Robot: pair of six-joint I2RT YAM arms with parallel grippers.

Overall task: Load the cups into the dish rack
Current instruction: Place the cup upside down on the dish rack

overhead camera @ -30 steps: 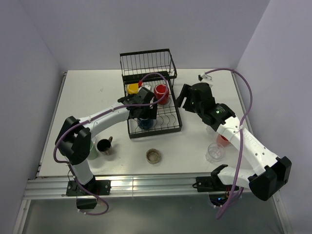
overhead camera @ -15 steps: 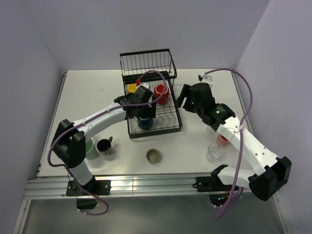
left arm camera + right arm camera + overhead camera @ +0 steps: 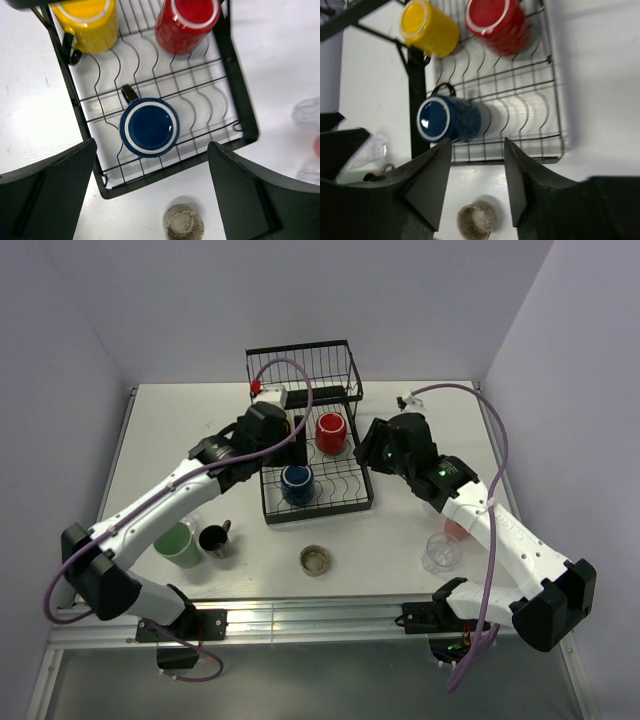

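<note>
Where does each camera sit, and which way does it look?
Top external: high behind the bases, looking down on the white table; left arm and right arm show.
Left wrist: above the black wire dish rack, looking down; left pincer frames it.
Right wrist: beside the rack, angled down at it; right pincer below.
Shared: navy blue mug.

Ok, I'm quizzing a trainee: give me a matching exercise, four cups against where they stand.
Cups: 1 navy mug; 2 red mug; 3 green tumbler; 4 brownish glass.
Places: A table, beside the black mug; B dish rack, next to the yellow mug; C table, just in front of the rack; D rack, alone near its front edge.
Pairs: 1-D, 2-B, 3-A, 4-C.
</note>
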